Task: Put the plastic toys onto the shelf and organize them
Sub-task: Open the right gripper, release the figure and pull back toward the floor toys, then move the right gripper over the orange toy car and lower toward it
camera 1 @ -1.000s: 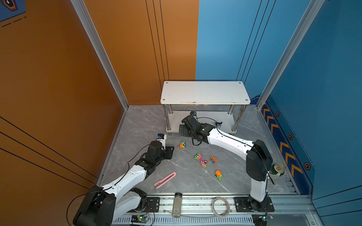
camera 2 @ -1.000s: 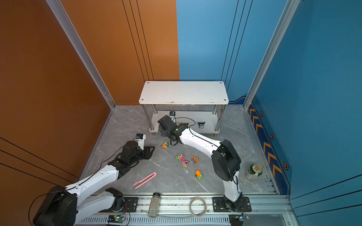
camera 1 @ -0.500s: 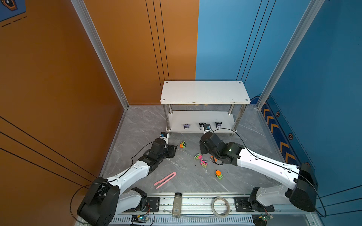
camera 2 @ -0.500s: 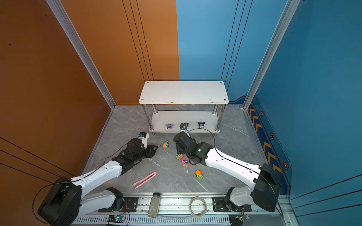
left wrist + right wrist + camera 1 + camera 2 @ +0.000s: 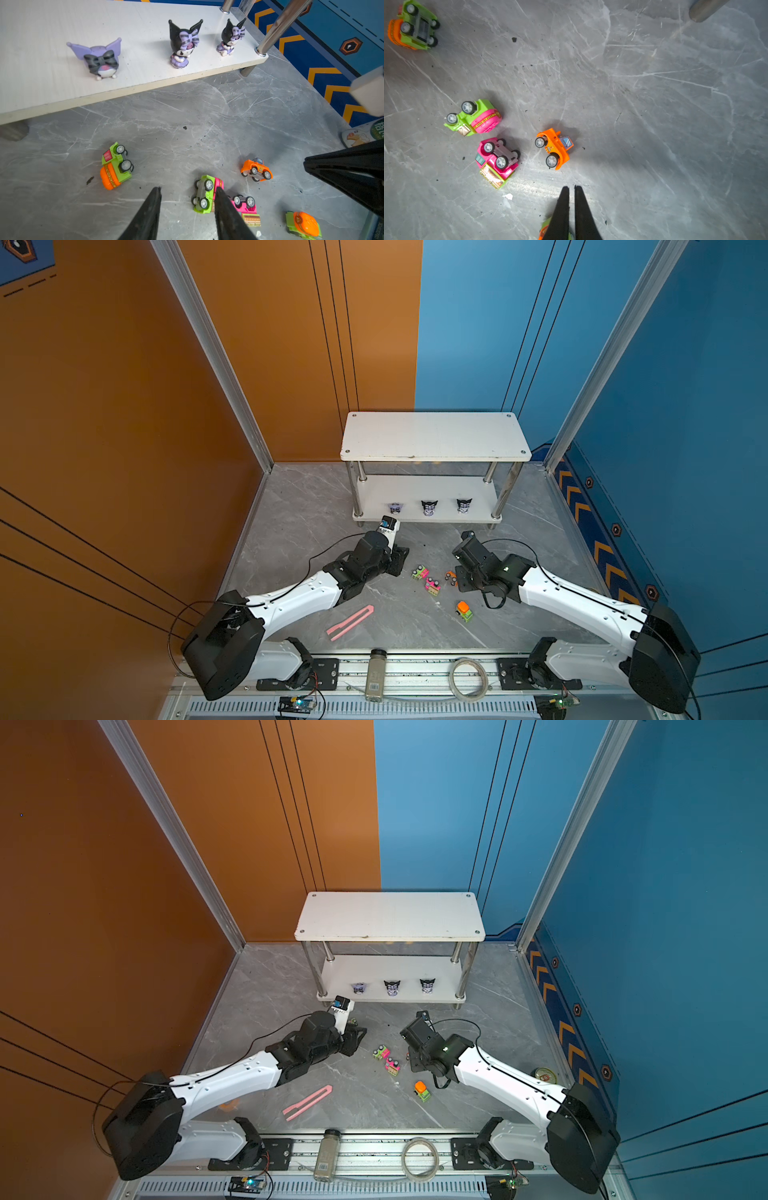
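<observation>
The white shelf point(image 5: 432, 435) stands at the back, and three purple-black figurines point(image 5: 429, 507) stand in a row on its lower tier point(image 5: 52, 87). Several toy cars lie on the grey floor: a green-pink car point(image 5: 420, 572), a pink car point(image 5: 432, 586), an orange car point(image 5: 451, 576) and an orange-green car point(image 5: 463, 611). In the left wrist view a green-orange car point(image 5: 116, 165) lies on its side nearer the shelf. My left gripper point(image 5: 188, 189) hangs open over the floor, one finger beside the green-pink car point(image 5: 204, 194). My right gripper point(image 5: 571, 187) is shut and empty, just short of the orange car point(image 5: 554, 147).
A pink tweezers-like strip point(image 5: 351, 622) lies on the floor near the front left. A grey bottle point(image 5: 376, 672) and a cable coil point(image 5: 469, 678) rest on the front rail. A round tin point(image 5: 545, 1075) sits by the right wall. Chrome shelf legs point(image 5: 509, 489) stand behind the cars.
My right arm has drawn back from the shelf's lower tier to the cars on the floor, and its jaws have gone from open to shut. My left arm has moved right towards the cars.
</observation>
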Robot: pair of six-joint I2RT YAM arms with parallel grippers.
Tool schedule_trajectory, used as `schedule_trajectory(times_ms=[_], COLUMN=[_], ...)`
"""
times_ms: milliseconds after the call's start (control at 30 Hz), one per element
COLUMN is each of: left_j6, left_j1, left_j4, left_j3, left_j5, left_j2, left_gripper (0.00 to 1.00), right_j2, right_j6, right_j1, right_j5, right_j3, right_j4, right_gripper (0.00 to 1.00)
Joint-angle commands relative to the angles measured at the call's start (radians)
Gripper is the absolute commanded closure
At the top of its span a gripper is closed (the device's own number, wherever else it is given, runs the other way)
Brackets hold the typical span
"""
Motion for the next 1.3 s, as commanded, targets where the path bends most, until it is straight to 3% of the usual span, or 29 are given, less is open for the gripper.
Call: schedule_trajectory(times_ms=[0,267,700,1267], left_j6=[0.031,0.009,0.026,0.02], left_j1=[-0.001,-0.005,0.017,0.037], left_j4=[0.027,0.059,0.058,0.067], left_j3=[0.037,0.071,0.079,0.056], left_j5=[-0.053,-0.025,-0.012,0.025], left_j2=[0.022,0.089,0.084,0.08], left_gripper=[0.56,0.57,0.56,0.57], right_j2=[0.003,0.105,0.228,0.279], right_j6=[-0.002,-0.011,0.01,0.051], right_j1=[0.002,0.001,0.024,0.101], right_j5=[-0.008,-0.036,-0.095,-0.013], right_j3=[-0.015,-0.01,0.003,-0.01], right_j4=[-0.034,0.067,0.181,0.146], right_gripper=[1.0,1.0,1.0,1.0])
